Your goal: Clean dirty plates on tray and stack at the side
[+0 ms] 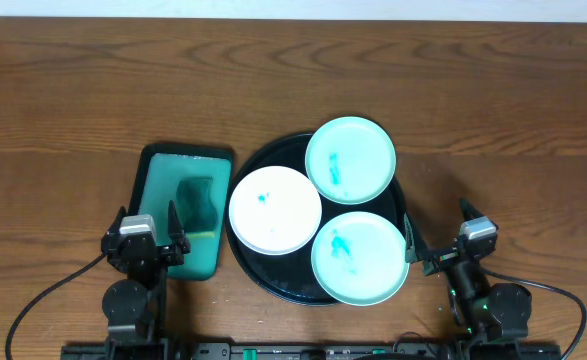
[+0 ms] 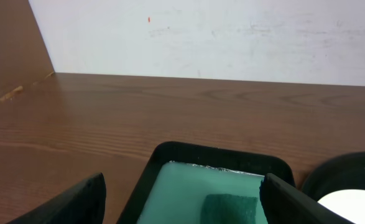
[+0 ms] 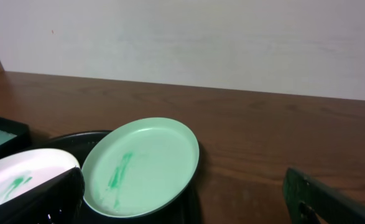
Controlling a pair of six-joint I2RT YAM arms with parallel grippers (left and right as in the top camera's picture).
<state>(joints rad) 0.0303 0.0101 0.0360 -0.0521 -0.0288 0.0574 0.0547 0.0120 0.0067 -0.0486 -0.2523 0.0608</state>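
Three smeared plates lie on the round black tray (image 1: 256,164): a mint-green one (image 1: 350,159) at the back, a white one (image 1: 274,210) on the left, a second mint-green one (image 1: 360,258) at the front right. My left gripper (image 1: 148,228) stands open at the near end of the teal-green tray. My right gripper (image 1: 439,237) is open beside the black tray's right rim, holding nothing. The right wrist view shows the rear mint-green plate (image 3: 140,167) tilted on the tray rim and the white plate (image 3: 20,174) at left. In the left wrist view my fingers (image 2: 76,200) straddle the teal tray's end.
A rectangular teal-green tray (image 1: 181,208) with a dark green sponge (image 1: 199,202) lies left of the black tray. The sponge (image 2: 231,208) sits in pale liquid. Brown wooden table (image 1: 73,90) extends behind and to both sides; a white wall (image 2: 232,31) stands at the far edge.
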